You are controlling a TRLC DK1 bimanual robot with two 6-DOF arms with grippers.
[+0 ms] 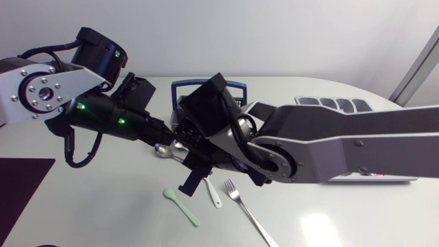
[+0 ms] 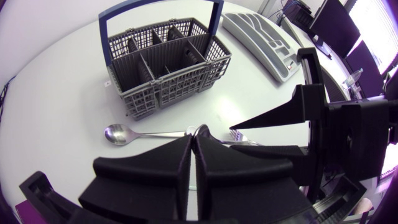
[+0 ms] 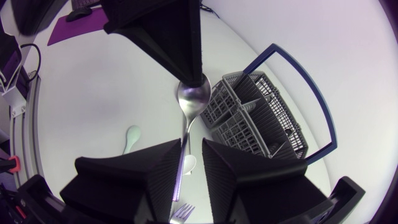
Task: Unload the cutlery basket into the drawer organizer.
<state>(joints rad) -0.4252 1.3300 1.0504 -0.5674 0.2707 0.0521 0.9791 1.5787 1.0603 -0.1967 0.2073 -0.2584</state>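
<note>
A metal spoon (image 2: 115,134) lies bowl-first toward my left arm, beside the grey cutlery basket (image 2: 165,62) with the blue handle. My left gripper (image 2: 196,132) is shut, and its tips hold a second metal spoon by the bowl. My right gripper (image 3: 191,146) faces it from the other side with its fingers a narrow gap apart. The spoon's handle runs between them, and no grip shows. The grey drawer organizer (image 1: 336,104) lies behind my right arm. The basket's compartments look empty in the left wrist view.
On the table in front of the grippers lie a pale green spoon (image 1: 182,206), a small white spoon (image 1: 213,194) and a metal fork (image 1: 248,213). A dark mat (image 1: 20,178) covers the near left corner. My right arm hides most of the basket in the head view.
</note>
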